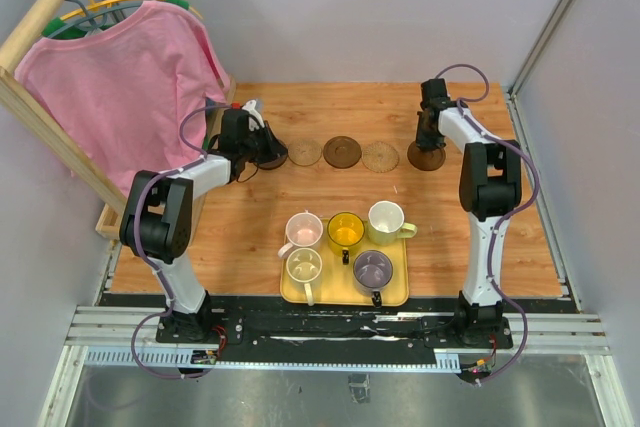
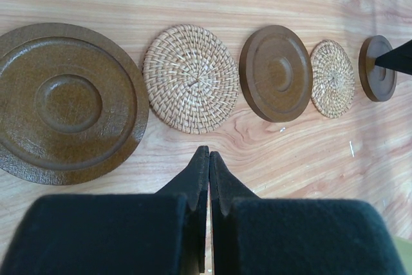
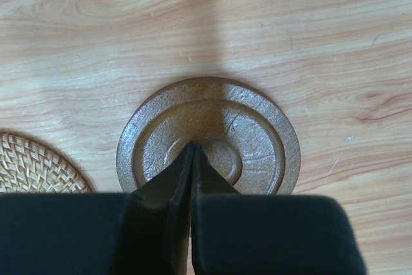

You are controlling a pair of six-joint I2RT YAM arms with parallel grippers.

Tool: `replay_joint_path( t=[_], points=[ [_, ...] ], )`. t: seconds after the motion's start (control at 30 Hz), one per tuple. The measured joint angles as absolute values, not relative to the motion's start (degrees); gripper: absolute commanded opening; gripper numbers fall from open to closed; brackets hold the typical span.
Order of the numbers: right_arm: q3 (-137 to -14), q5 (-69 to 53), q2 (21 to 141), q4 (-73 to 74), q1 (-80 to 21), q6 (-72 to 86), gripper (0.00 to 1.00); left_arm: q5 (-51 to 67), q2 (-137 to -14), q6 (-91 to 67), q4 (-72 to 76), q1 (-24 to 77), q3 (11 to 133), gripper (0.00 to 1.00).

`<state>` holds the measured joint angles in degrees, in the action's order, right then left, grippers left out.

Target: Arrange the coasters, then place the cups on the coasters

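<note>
Several coasters lie in a row across the far table: a dark ringed coaster [image 1: 272, 158] [image 2: 67, 103], a woven tan coaster [image 1: 306, 153] [image 2: 191, 78], a dark coaster [image 1: 342, 151] [image 2: 275, 73], a second tan coaster [image 1: 380, 156] [image 2: 332, 78] and a dark end coaster [image 1: 427, 158] [image 3: 257, 140]. My left gripper [image 1: 264, 150] [image 2: 208, 154] is shut and empty, just in front of the row's left end. My right gripper [image 1: 430, 143] [image 3: 193, 148] is shut, its tips over the end coaster's middle. On the tray stand the pink cup [image 1: 303, 231], yellow cup [image 1: 346, 231], cream cup [image 1: 386, 219], white cup [image 1: 303, 267] and grey-purple cup [image 1: 372, 270].
A yellow tray [image 1: 400, 292] holding the cups sits near the front middle. A pink shirt [image 1: 120, 77] hangs on a wooden rack [image 1: 60, 137] at the left, close behind the left arm. Grey walls close in the back and right.
</note>
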<state>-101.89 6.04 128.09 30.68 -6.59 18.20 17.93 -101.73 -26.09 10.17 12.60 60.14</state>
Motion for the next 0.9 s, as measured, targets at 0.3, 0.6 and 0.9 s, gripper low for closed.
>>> replay_joint_path(
  t=[0.3,0.6,0.9],
  points=[
    [-101.7,6.0,128.0,30.6,-6.8,18.0,0.01,17.6,-101.7,-26.2,10.2,12.6,60.1,0.01],
    [-98.3,5.6,126.2,27.9,-9.4,18.0,0.01,17.2,-101.7,-26.2,10.2,12.6,60.1,0.01],
    [-98.2,5.8,126.1,27.6,-9.9,18.0,0.01,17.2,-101.7,-26.2,10.2,12.6,60.1,0.01]
  ],
)
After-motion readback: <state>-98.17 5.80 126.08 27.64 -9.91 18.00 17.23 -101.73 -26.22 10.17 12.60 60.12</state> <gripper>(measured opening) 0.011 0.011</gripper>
